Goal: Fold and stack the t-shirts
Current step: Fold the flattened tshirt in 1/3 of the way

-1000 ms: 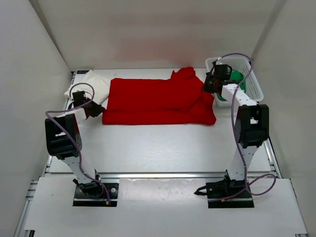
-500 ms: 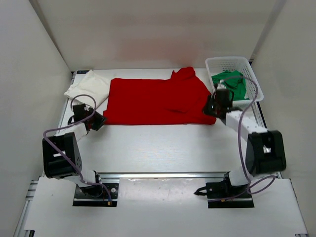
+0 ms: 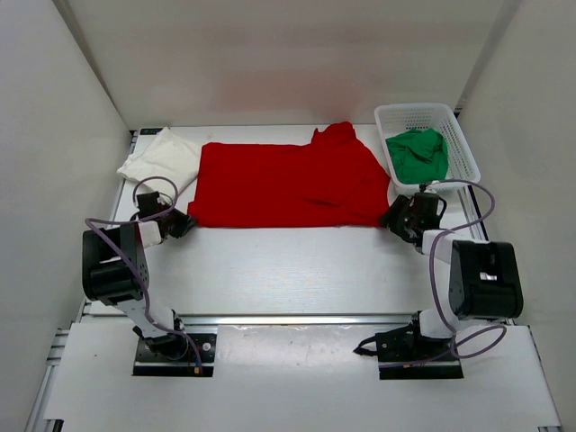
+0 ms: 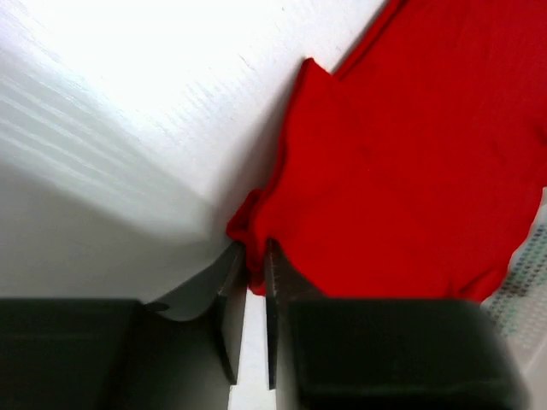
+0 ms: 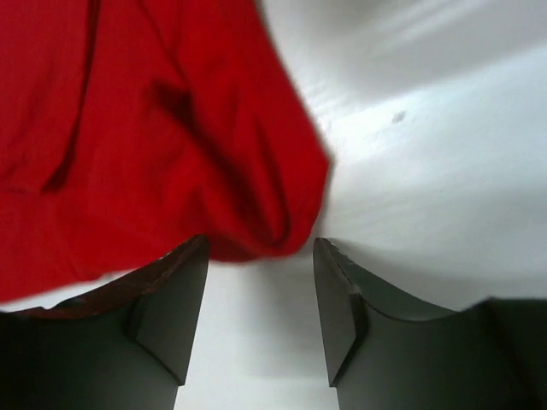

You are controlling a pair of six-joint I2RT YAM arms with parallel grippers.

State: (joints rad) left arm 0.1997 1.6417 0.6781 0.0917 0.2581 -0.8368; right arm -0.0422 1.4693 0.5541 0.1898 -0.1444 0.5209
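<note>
Red t-shirt (image 3: 288,184) is lying spread flat on the white table (image 3: 288,265), long side running left to right, one sleeve bunching up at its far right edge. Cream-white t-shirt (image 3: 160,157) is lying in a soft heap right at the red t-shirt's left edge. Whether it is touching or tucking slightly under, cannot tell. Green t-shirt (image 3: 418,155) is sitting crumpled inside the white mesh basket (image 3: 464,153), which is standing just off the red t-shirt's far right corner.

Left gripper (image 3: 183,221) is sitting low at the red t-shirt's near left corner. In the left wrist view its fingers (image 4: 231,307) are standing narrow, nearly together, with the tip of that red corner caught between them. The rest of the shirt is fanning away from the tips, flat on the table.

Right gripper (image 3: 402,219) is sitting low at the red t-shirt's near right corner. In the right wrist view the jaws are standing wide apart, fingers (image 5: 175,295) on either side of the rounded, doubled-over hem corner. The cloth is lying just ahead of the tips, not pinched, and bare table is showing between the fingers. Folds and creases are showing in the red cloth here.

Both arms are reaching in from the near side of the red t-shirt, with cables looping over them.
</note>
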